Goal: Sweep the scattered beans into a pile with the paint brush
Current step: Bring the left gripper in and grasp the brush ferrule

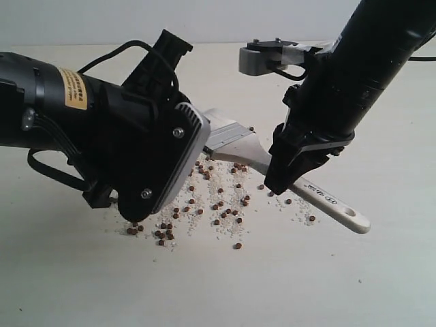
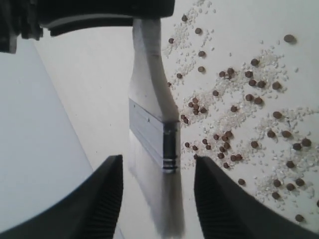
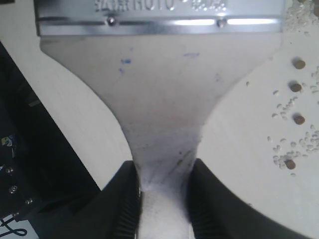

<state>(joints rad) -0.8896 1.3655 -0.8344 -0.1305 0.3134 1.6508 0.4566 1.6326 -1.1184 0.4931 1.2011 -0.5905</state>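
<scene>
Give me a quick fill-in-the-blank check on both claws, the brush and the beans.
1. The right claw is ___ on the paint brush handle.
2. The left claw is ___, holding nothing.
3. The beans lie ___ beside the paint brush, not piled.
Missing words: shut; open; scattered.

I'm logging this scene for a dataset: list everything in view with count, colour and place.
beans: dozens, dark reddish-brown, scattered on the table beside the brush
whitish crumbs: many, whitish, mixed among the beans
paint brush: one, cream handle, silver band, pale bristles, held above the table
table: one, pale cream, under everything
left tool: one, black, open, near the bristle end
right tool: one, black, shut on the brush handle
</scene>
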